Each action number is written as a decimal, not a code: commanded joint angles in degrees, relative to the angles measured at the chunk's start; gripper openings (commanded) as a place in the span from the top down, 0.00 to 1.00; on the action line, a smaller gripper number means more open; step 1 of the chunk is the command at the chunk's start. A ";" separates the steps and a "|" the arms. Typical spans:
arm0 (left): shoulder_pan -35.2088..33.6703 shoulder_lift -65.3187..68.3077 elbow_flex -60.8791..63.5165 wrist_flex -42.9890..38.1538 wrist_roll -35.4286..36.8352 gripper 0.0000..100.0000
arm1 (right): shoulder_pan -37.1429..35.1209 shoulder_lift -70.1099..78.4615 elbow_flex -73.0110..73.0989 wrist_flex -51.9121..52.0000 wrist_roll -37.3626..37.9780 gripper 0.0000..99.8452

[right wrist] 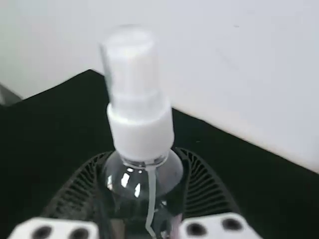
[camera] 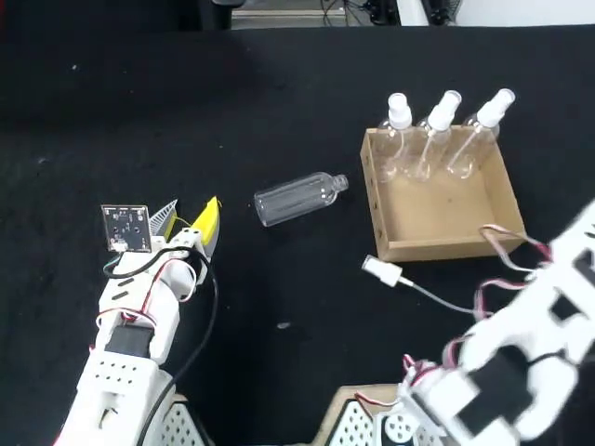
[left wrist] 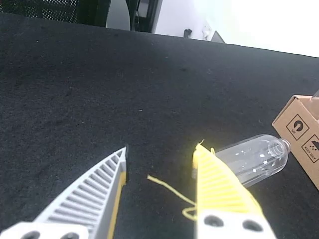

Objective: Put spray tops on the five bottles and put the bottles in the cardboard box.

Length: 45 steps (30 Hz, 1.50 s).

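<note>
Cardboard box (camera: 446,249) at right of the black table (camera: 139,93), three capped bottles (camera: 432,139) standing along its far wall. One uncapped bottle (camera: 297,198) lies on its side just left of the box. A loose spray top (camera: 383,271) with its tube lies near the box's front corner. Left gripper (camera: 192,206) is low left, fingers spread, apart from the uncapped bottle. Right arm (camera: 521,362) is low right.

A black table (camera: 232,84) is stretching wide, a pale speck (camera: 284,325) is lying on it, cables (camera: 349,13) are trailing beyond its far edge
</note>
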<state>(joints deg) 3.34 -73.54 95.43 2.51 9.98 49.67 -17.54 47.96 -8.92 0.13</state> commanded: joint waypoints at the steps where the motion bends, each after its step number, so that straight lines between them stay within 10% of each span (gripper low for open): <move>1: 0.66 -0.26 -0.04 -1.32 0.44 0.80 | -6.24 -13.93 5.76 0.97 -0.35 0.99; 45: 0.66 -0.26 -0.13 -1.32 0.44 0.80 | -41.14 -22.02 28.97 0.88 -3.43 0.99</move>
<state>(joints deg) 3.34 -73.54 95.43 2.51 9.98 9.41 -39.78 77.14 -7.60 -0.66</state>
